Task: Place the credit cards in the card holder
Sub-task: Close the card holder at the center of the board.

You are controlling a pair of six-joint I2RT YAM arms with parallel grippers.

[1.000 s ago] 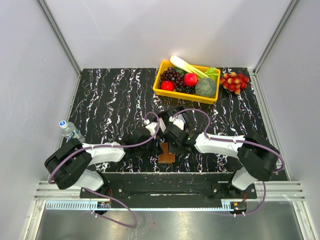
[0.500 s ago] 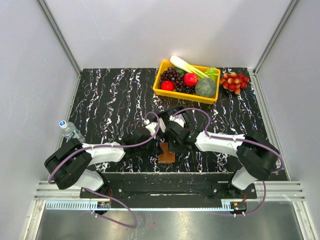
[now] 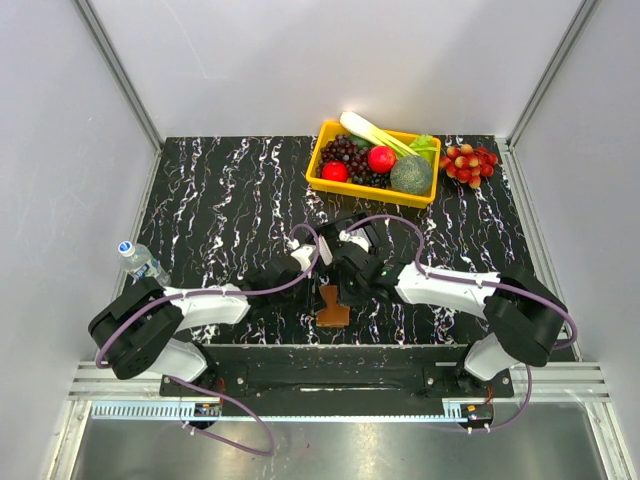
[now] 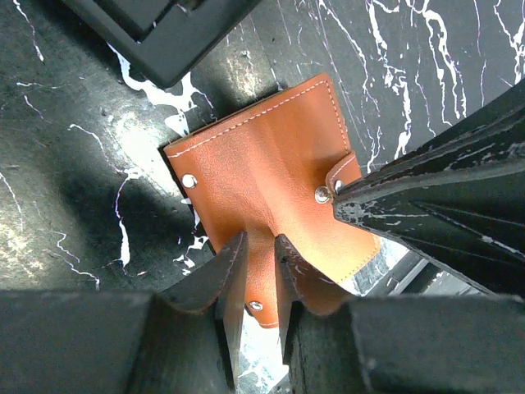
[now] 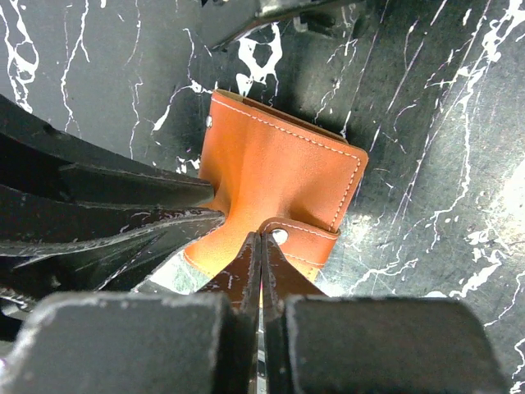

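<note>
From where I stand I count 1 brown card holder (image 3: 333, 313), 2 robot arms, a left arm (image 3: 210, 305) and a right arm (image 3: 450, 288), 1 clear water bottle (image 3: 143, 262) with a blue cap and 1 yellow tray (image 3: 360, 192). The tray holds 1 bunch of dark grapes (image 3: 345, 152), 2 round red fruits (image 3: 381, 158) (image 3: 334, 171), 1 head of broccoli (image 3: 411, 174) and 1 pale leek (image 3: 372, 131). Outside it there is 1 bunch of red grapes (image 3: 470, 162).

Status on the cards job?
Done: nothing I can confirm; no card is clearly visible. In hand: left gripper jaws pinch the card holder; right gripper, jaws shut, sits at its snap tab. Left: likely open it, load cards.
</note>
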